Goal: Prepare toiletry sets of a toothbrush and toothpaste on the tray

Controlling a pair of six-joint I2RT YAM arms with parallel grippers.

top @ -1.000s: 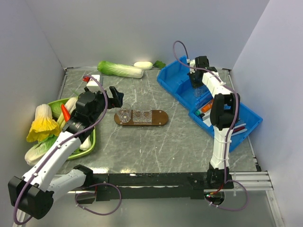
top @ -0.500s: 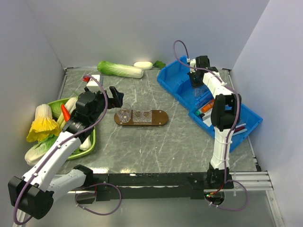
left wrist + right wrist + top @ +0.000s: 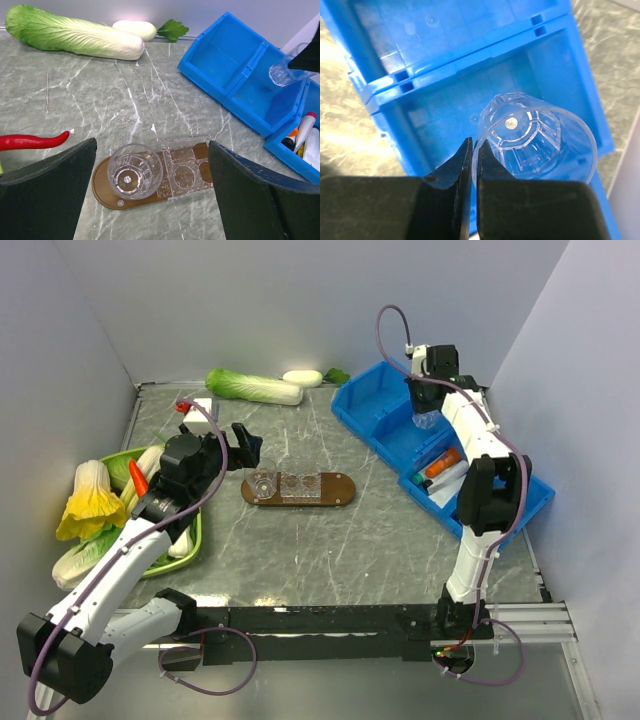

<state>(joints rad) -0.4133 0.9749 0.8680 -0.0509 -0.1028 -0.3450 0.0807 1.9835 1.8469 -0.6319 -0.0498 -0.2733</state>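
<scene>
Because the right claw (image 3: 472, 150) pinches only one thin wall of the clear plastic cup (image 3: 535, 137) above the blue plastic bin (image 3: 420, 40), a quick swing toward the dark-brown wooden tray (image 3: 340, 490) could twist it loose; the left claw (image 3: 246, 447) gapes wide near that tray, the small orange toothpaste tube (image 3: 443, 462) lying in the bin.

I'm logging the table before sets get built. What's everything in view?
tray: one, dark brown, table centre
clear holder: one, transparent, on the tray
standing cup: one, clear, tray's left end
blue bins: at least two, blue, right side
held cup: one, clear, above the blue bins
toothpaste: one, orange, in a bin
napa cabbage: one, green-white, far edge
white radish: one, white, far edge
chili: one, red, left of tray
green dish: one, green, left side, holding vegetables
left gripper: open, over the tray
right gripper: shut on the held cup's rim
</scene>
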